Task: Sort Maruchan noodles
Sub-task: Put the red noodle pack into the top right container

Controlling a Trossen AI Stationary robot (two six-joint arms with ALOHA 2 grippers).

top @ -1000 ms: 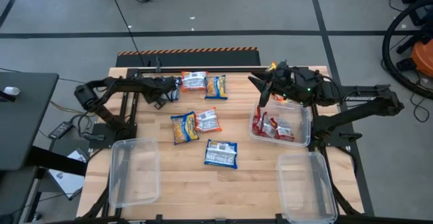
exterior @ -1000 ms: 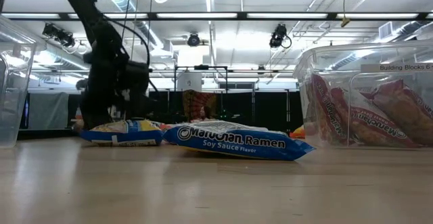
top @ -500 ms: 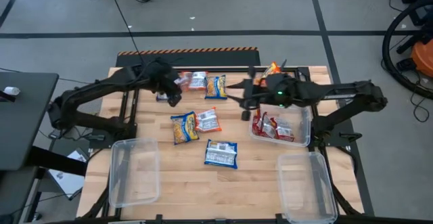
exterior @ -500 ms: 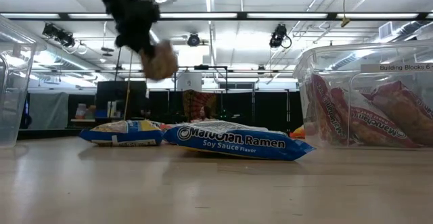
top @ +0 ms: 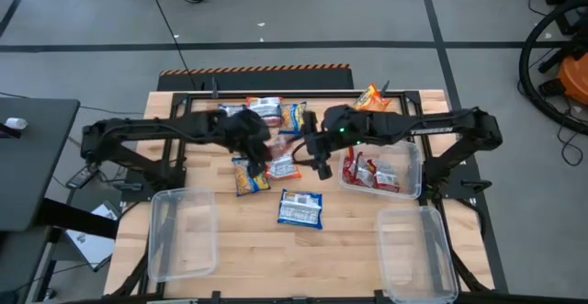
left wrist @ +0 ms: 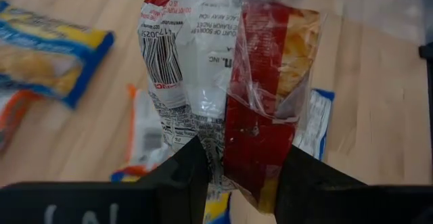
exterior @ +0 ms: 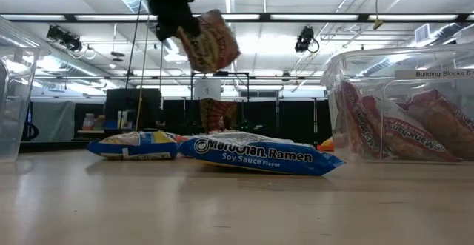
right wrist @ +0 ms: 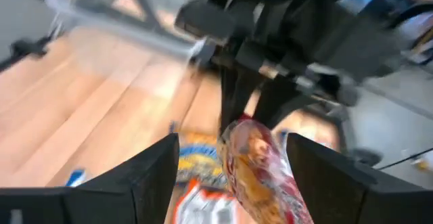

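A red-and-white Maruchan noodle packet point(exterior: 211, 41) is in the air over the table's middle, with my left gripper point(top: 258, 144) shut on it. My right gripper point(top: 312, 150) is open just right of it. In the right wrist view its fingers point(right wrist: 152, 176) stand on either side of the packet point(right wrist: 260, 163) without touching. Blue-and-yellow packets point(top: 250, 174) point(top: 300, 208) and an orange-and-white one point(top: 283, 164) lie flat on the wood. More packets point(top: 278, 114) lie near the far edge. My left gripper pinches the packet's end point(left wrist: 226, 146) between its two fingers point(left wrist: 189, 176). The fingers slant downward from the table's left. The rest of the packet sticks out past the fingertips, tilted and lifted clear of the table.
A clear bin point(top: 412, 157) at the right holds several red packets. Two more clear bins point(top: 181, 230) point(top: 418, 253) stand at the near left and near right. An orange packet point(top: 370, 97) lies at the far edge.
My left gripper has lifted the red-and-white packet off the far left of the table, carried it up and toward the middle, and turned as it went. My right gripper has swung from above the right bin toward the table's left, ending beside the raised packet.
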